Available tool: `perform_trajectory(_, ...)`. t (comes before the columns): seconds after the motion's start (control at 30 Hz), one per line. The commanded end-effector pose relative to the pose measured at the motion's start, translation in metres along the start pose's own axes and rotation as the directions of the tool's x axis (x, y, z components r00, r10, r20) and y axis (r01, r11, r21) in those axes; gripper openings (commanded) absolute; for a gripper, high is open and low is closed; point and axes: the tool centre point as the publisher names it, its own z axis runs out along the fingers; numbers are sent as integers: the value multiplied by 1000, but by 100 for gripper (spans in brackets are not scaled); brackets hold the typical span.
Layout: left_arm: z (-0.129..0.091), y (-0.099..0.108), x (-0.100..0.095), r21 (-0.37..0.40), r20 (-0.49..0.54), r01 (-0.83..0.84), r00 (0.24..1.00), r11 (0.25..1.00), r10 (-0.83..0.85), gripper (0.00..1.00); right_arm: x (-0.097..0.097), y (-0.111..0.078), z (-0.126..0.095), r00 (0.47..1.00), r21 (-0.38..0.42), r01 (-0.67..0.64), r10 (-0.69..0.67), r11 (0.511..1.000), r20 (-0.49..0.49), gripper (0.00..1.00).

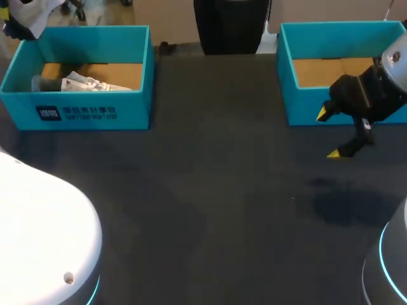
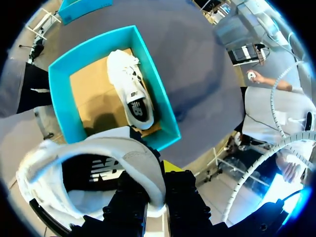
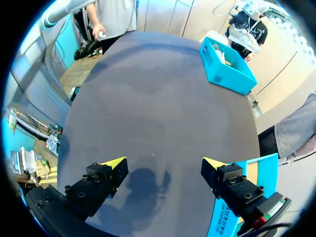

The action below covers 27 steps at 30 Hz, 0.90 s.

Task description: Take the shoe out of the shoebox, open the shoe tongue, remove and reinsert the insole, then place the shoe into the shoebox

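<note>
A white shoe (image 2: 74, 163) hangs above the left teal shoebox (image 2: 58, 98), and my left gripper (image 2: 158, 173) is shut on its heel rim. In the head view this gripper (image 1: 11, 27) and the held shoe (image 1: 35, 14) sit at the far left corner, over the left shoebox (image 1: 82, 111). A second white shoe (image 2: 131, 89) stands upright inside that box, also seen in the head view (image 1: 86, 83). My right gripper (image 1: 329, 133) hovers open over the dark table in front of the right shoebox (image 1: 305, 117), with nothing between its fingers (image 3: 116, 163).
The right teal shoebox shows only its bare cardboard floor (image 1: 331, 70). Its rim (image 3: 256, 165) lies close beside my right gripper. Dark table (image 1: 210, 190) stretches between the two boxes and toward the near edge.
</note>
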Motion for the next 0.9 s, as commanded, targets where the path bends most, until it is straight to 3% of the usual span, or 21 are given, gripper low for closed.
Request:
perform_trajectory(0.03, -2, -1, -2, -4, -16, 0, 1000, 1000, 0, 0, 0, 0, 1, 1000, 4, -1, 1, 1000, 1, 100)
perform_trajectory(0.4, -3, 1, -1, -2, -14, -13, 1000, 1000, 13, 0, 0, 0, 1, 1000, 4, -1, 1, 1000, 1, 100)
perform_trajectory(0.43, -5, 2, -1, -68, 0, -94, 996, 993, 94, 0, 0, 0, 1, 1000, 4, -1, 1, 1000, 1, 100)
perform_trajectory(0.5, -9, 7, 0, -78, 7, -216, 976, 973, 218, 0, 0, 0, 1, 1000, 4, -1, 1, 1000, 1, 100)
perform_trajectory(0.53, -9, 8, -1, -141, -20, -344, 938, 928, 345, 0, 0, 0, 1, 1000, 4, -1, 1, 1000, 1, 100)
perform_trajectory(0.6, -10, 16, -2, -173, -47, -463, 885, 869, 463, 0, 0, 0, 1, 1000, 4, -1, 1, 1000, 1, 100)
perform_trajectory(0.63, -9, 19, -2, -230, -57, -541, 838, 809, 543, 0, 0, 0, 1, 1000, 4, -1, 1, 1000, 1, 100)
perform_trajectory(0.67, -10, 25, -4, -225, -80, -555, 830, 801, 552, 0, 0, 0, 1, 1000, 4, -1, 1, 1000, 1, 100)
perform_trajectory(0.77, -13, 36, -9, -284, -183, -747, 658, 601, 731, 0, 0, 0, 1, 1000, 4, -1, 1, 1000, 1, 100)
perform_trajectory(0.83, -12, 41, -9, -339, -257, -853, 489, 396, 833, 0, 0, 0, 1, 1000, 4, -1, 1, 1000, 1, 100)
perform_trajectory(0.9, -11, 45, -13, -354, -291, -900, 363, 253, 885, 0, 0, 0, 1, 1000, 4, -1, 1, 1000, 1, 100)
